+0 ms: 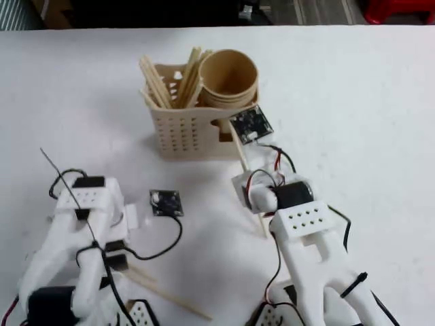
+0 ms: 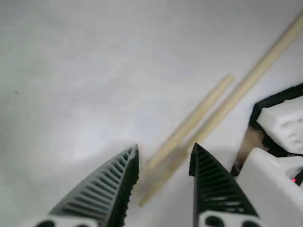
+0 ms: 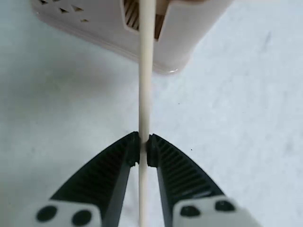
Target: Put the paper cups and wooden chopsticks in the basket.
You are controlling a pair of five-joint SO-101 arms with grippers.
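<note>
1. In the right wrist view, the right jaws are pinched on a single wooden chopstick (image 3: 146, 71), gripping it between their tips partway along its length.
2. That chopstick's long axis runs straight out from the jaws to the basket (image 3: 189, 28). Its far part crosses the basket's near wall at a notch. Whether the tip sits inside cannot be told.
3. The high view shows the same chopstick (image 1: 261, 223) from above. It lies in line with the right arm and points up the bench (image 1: 367, 102) at the basket's (image 1: 183, 132) near corner, beside the cups. The arm's wrist covers the grip itself.
4. The high view also shows the basket's contents. The stacked paper cups (image 1: 229, 78) stand upright with mouths open to the top. Next to them, a bundle of chopsticks (image 1: 155, 81) leans on end.
5. In the left wrist view, the left jaws are spread apart and holding nothing. Two loose chopsticks (image 2: 199, 118) lie side by side, with their near ends in the gap between the tips. Both slant away from the jaws, and one reaches farther than the other.
6. In the high view, these loose chopsticks (image 1: 173, 299) lie flat on the bench by the left arm and are partly covered by it. They are well apart from the basket and slant toward the front edge.
</note>
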